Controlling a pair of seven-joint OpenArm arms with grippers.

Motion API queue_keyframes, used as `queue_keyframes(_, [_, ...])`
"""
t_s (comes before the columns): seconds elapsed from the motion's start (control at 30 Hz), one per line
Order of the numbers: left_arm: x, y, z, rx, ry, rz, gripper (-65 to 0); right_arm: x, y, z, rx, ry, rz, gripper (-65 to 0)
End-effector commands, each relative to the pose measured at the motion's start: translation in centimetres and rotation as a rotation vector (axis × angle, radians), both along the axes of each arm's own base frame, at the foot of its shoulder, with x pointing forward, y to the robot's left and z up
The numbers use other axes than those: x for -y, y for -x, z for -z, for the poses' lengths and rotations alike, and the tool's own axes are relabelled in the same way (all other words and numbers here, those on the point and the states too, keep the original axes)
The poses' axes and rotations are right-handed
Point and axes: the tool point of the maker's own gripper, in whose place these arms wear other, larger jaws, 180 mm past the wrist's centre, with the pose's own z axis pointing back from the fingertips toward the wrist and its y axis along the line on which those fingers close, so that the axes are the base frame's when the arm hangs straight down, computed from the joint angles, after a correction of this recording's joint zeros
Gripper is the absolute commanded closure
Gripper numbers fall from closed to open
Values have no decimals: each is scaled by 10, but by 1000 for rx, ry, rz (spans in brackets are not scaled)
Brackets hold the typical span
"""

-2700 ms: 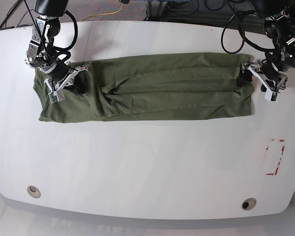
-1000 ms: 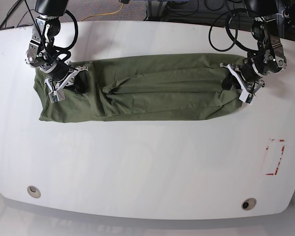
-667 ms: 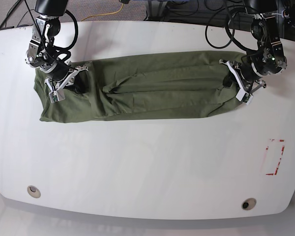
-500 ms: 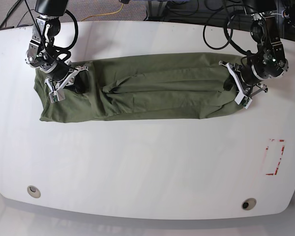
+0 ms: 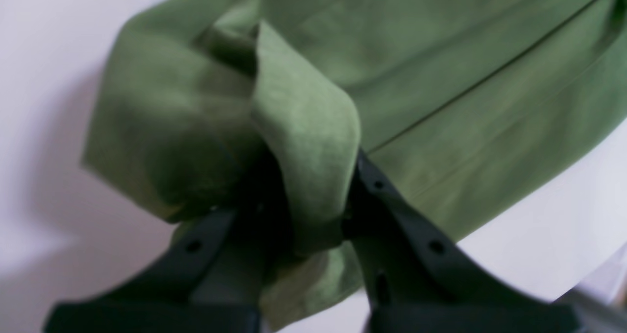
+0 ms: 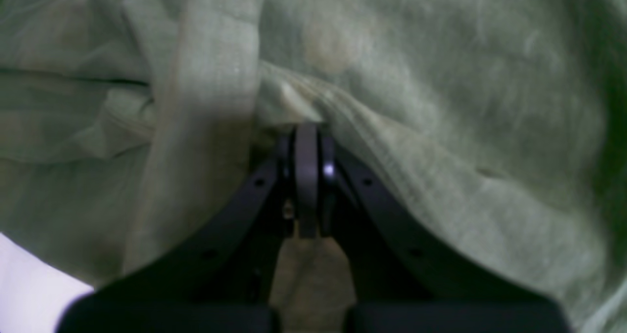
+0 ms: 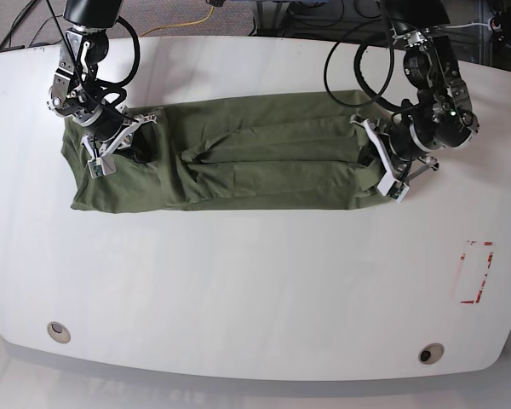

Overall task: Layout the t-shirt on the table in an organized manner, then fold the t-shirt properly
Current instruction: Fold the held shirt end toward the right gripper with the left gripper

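The t-shirt lies as a long, narrow band across the far half of the bench, running from 9 to 3 o'clock. The left hand is pinching a doubled fold of the cloth's end at 3 o'clock, raised off the surface; the wrist view shows the fabric wedged between its jaws. The right hand sits at 10 o'clock with jaws pressed together on top of the cloth; whether it grips a fold cannot be told. Judged step: folding the 3 o'clock end over toward 9 o'clock. To do it well, carry the end low and level, keep the long edges aligned, and let the other hand anchor the far end. A red dashed mark at 4 o'clock and two grommet holes lie well apart; dangling arm cables near the cloth could snag.
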Motion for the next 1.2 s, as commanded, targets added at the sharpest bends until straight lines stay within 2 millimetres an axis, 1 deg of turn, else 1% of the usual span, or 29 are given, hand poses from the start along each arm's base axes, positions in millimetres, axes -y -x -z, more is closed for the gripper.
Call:
queue_keyframes(0.0, [24,-10,-14,54,50,38,0,4,20,20,-118,73,-37,-3])
queue_keyframes(0.17, [68,-9,-19,61,102,126,0,3,20,20,-116,68,-36,-3])
queue_keyframes(0.27, [88,-8,-23,65,145,144,0,3,20,20,-115,68,-36,-3])
queue_keyframes(0.43, [93,-9,-25,68,155,152,0,3,19,20,-114,67,-35,-3])
queue_keyframes(0.67, [122,-6,-33,93,175,243,0,3,20,20,-115,68,-36,-3])
queue_keyframes(0.8, [140,-4,-42,120,236,282,0,3,19,19,-113,67,-35,-3])
queue_keyframes(0.97, [156,0,-45,110,324,312,0,3,19,19,-113,67,-35,-3])
queue_keyframes(1.03, [161,1,-45,101,359,318,0,3,19,19,-113,67,-35,-3])
queue_keyframes(1.17, [167,-4,-47,99,418,316,0,3,19,19,-113,67,-35,-3])
